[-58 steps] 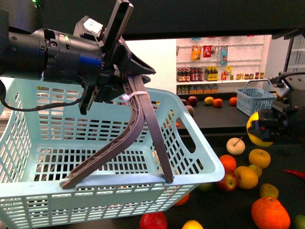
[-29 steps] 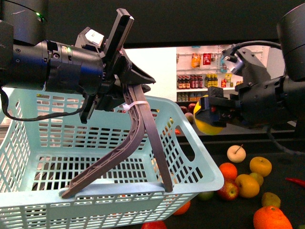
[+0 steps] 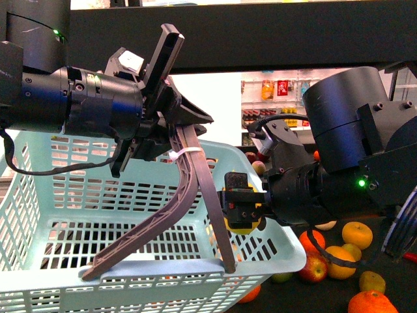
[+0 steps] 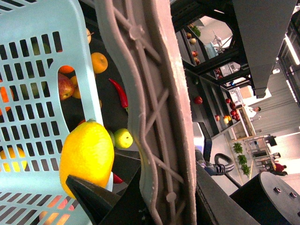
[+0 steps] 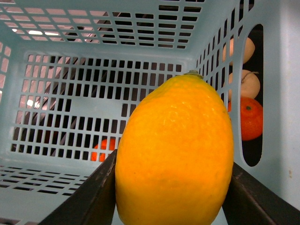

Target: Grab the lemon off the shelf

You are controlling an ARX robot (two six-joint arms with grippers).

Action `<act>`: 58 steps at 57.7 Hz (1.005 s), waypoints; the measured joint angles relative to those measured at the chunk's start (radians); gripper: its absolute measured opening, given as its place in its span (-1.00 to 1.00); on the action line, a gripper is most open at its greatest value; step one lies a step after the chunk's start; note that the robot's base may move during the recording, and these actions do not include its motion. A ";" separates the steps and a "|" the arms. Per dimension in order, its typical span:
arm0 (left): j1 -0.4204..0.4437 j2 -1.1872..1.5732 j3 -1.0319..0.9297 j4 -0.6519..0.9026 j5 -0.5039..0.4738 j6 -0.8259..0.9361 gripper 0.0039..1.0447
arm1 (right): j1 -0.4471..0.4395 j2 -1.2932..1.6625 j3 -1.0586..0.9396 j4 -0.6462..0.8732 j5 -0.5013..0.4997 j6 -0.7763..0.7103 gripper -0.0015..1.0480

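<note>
My right gripper (image 3: 242, 207) is clamped on the lemon (image 3: 243, 227). In the right wrist view the lemon (image 5: 176, 154) stands between the two dark fingers (image 5: 89, 201), one pressed to each flank, with its stem end pointing away from the wrist. It is off the shelf (image 3: 260, 32) and carried in the air. Straight beyond the fingertips lies the inside of the pale blue basket (image 5: 93, 56), both floor and slotted walls. One wall runs close alongside the lemon, and through its hand slot I can see an orange (image 5: 248, 117) and two pale fruits (image 5: 247, 84).

From the front camera, the gripper sits right at the basket's (image 3: 52, 195) rim. I cannot tell from there whether the lemon has crossed inside the rim.

My left gripper (image 3: 174, 114) is closed on the top of the basket's grey handle (image 3: 186, 189), so the basket hangs below it. A white tie (image 3: 186, 151) wraps the handle just under the jaws. In the left wrist view the handle (image 4: 150, 108) runs away from the wrist. The lemon (image 4: 86, 157) is just beside it, against the basket wall (image 4: 42, 70). Beyond that wall a red chilli (image 4: 119, 93) lies on the dark tray.

Below and outward of the right gripper, loose oranges (image 3: 358, 235) and a red apple (image 3: 315, 266) lie on the shelf tray.
</note>
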 joint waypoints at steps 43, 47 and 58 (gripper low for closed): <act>-0.001 0.002 0.000 -0.001 -0.001 0.000 -0.75 | -0.466 0.155 -0.041 0.135 -0.063 -0.094 0.86; -0.001 0.002 0.000 -0.001 -0.001 0.000 -0.76 | -0.472 0.227 -0.079 0.162 -0.087 -0.151 0.86; 0.000 0.002 0.000 -0.001 -0.001 0.000 -0.76 | -0.428 0.389 -0.122 0.189 -0.112 -0.287 0.86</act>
